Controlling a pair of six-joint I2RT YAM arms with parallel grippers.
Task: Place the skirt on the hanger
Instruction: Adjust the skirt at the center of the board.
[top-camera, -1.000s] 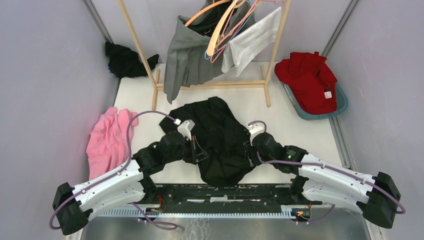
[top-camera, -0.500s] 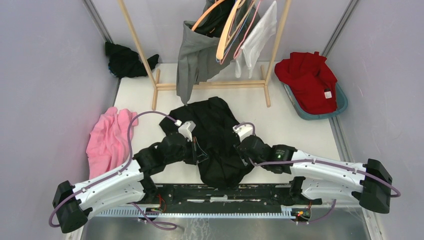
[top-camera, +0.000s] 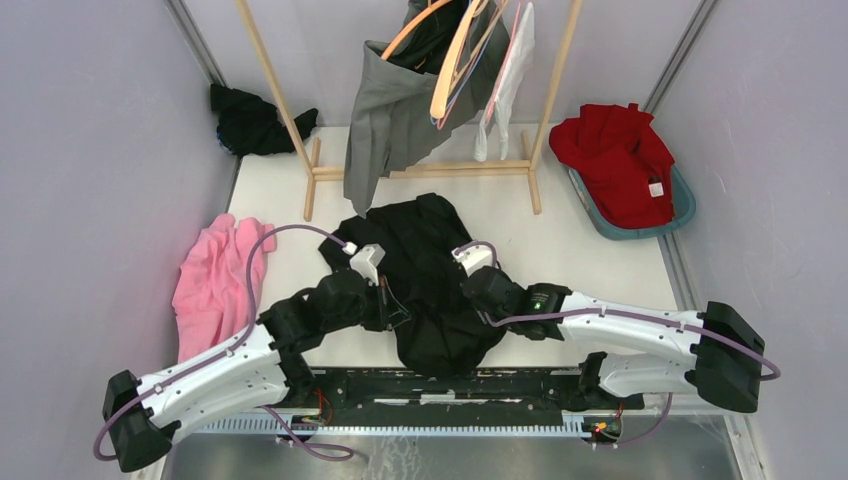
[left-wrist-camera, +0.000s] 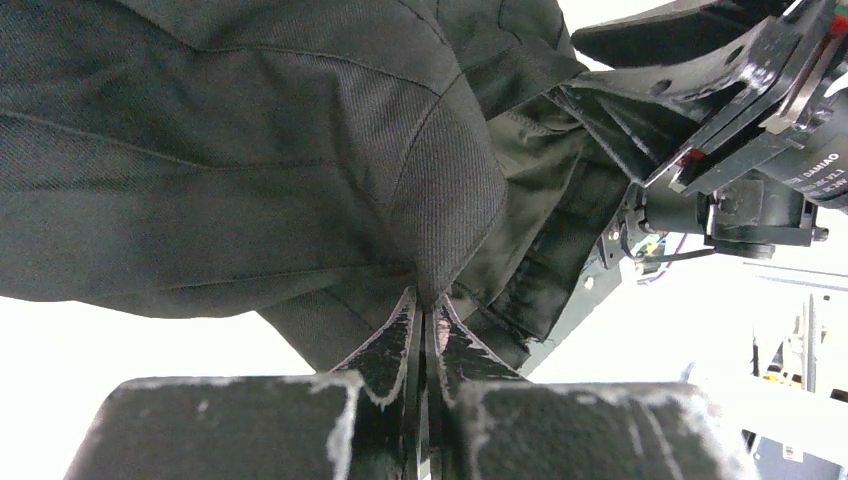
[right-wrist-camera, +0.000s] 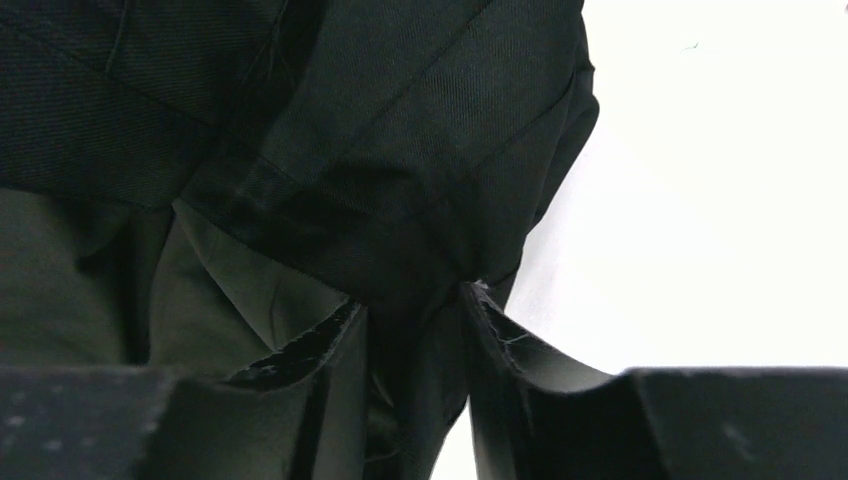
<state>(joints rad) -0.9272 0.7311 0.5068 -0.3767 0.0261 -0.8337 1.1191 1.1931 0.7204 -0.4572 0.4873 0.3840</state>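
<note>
Black skirt (top-camera: 432, 275) crumpled on white table, near hangers (top-camera: 455, 60).

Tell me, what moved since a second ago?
The right arm slid left over the black skirt, so the right gripper now sits nearer the left gripper, its jaws apart around a fold. On the rack, the grey and white garments swung. The left jaws stayed pinched on the skirt; the pink cloth and red cloth stayed put.

pale lilac walls (top-camera: 90, 150) enclose a white table (top-camera: 590, 250); wooden rack (top-camera: 300, 150) at back.
</note>
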